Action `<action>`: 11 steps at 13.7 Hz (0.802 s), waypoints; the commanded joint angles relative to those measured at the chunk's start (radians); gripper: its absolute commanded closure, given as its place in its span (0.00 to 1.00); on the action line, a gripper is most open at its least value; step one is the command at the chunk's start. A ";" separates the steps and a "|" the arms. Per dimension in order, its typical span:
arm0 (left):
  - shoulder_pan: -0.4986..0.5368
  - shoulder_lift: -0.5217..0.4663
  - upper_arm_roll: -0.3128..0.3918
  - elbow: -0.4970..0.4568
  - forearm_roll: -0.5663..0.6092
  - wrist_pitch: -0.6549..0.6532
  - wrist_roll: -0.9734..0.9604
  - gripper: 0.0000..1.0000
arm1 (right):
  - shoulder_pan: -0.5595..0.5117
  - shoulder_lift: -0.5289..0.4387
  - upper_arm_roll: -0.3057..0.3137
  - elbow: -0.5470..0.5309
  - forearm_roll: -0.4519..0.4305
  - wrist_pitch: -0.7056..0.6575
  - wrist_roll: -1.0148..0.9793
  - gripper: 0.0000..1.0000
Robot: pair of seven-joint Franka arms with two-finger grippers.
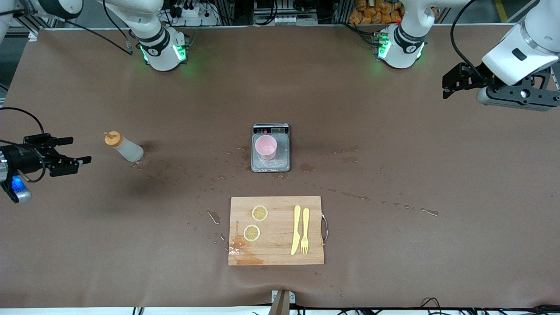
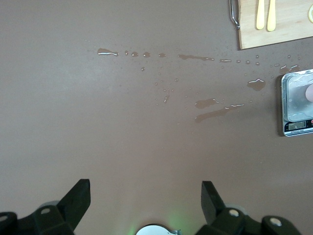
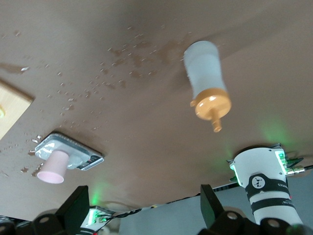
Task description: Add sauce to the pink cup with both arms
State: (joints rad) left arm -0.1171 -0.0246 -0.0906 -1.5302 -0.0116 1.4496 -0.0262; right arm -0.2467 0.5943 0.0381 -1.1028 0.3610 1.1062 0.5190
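A brown mat (image 1: 393, 144) covers the whole table, wet in places: drops and small puddles (image 1: 210, 183) trail from the bottle toward the board, and more streaks (image 1: 393, 204) run toward the left arm's end. Past the table's edge at the robot bases there are cables, metal framing and a heap of orange objects (image 1: 372, 11) (too small to identify).

The sauce (image 1: 124, 147) stands on the mat toward the right arm's end, orange cap up, a damp patch at its foot. The pink cup (image 1: 266, 146) sits upright on a grey scale (image 1: 271, 148) at mid-table, with the scale's display on the side nearest the bases. Nearer the front camera than the scale lies a wooden board (image 1: 276, 230) with a metal handle on its edge toward the left arm's end; on it are two lemon slices (image 1: 256, 222), a yellow knife (image 1: 296, 229) and a yellow fork (image 1: 305, 230) side by side.

The right gripper (image 1: 74, 151) hangs over the mat at the right arm's end, just beside the sauce but apart from it, fingers spread wide and empty. The left gripper (image 1: 446, 85) waits over bare mat at the left arm's end, well apart from everything, also fully spread with nothing between its fingers (image 2: 78, 198).
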 commanded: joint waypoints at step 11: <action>0.007 0.005 -0.006 0.010 -0.001 -0.012 -0.006 0.00 | 0.210 -0.482 0.038 -0.297 -0.319 0.422 -0.422 0.00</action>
State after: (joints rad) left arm -0.1177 -0.0178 -0.0974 -1.5292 -0.0116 1.4493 -0.0262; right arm -0.0408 0.2872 0.0485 -1.1710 0.1151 1.3952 0.1693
